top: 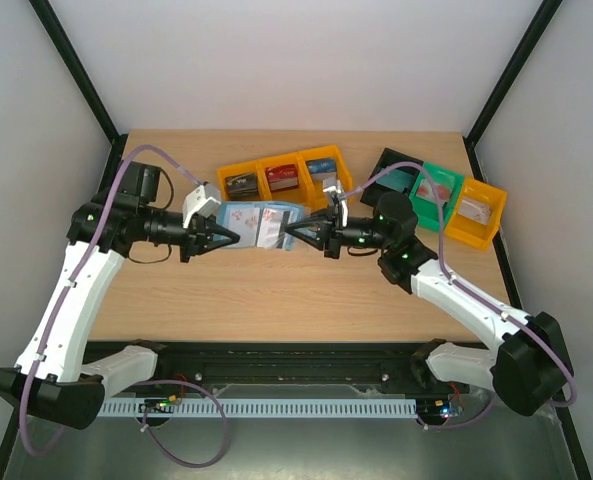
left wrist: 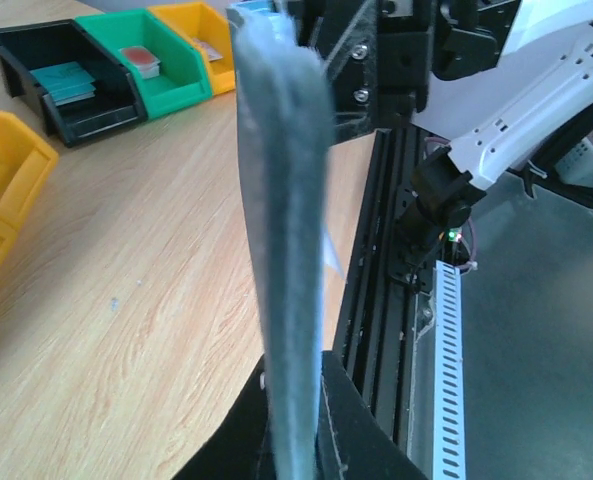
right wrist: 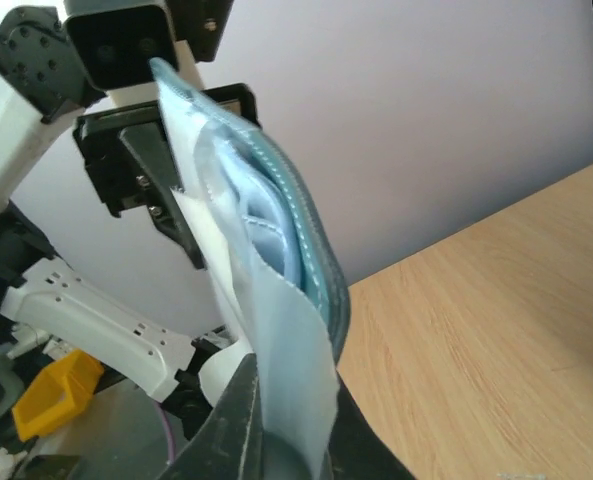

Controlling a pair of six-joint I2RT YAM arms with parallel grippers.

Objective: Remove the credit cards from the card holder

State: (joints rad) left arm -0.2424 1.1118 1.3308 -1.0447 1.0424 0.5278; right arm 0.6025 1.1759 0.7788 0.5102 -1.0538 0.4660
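A pale wood-grain table seen from overhead. 6 small open plastic bins sit directly on its far half. 3 yellow bins stand touching in a slightly slanted row near the back centre. Across a short gap to their right, a black bin, a green bin and an orange-yellow bin stand side by side, angling toward the table's right edge.

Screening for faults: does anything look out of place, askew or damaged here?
Nothing stands out. The card holder is pinched between the left gripper and right gripper, lifted above the table; nothing spilled or damaged.
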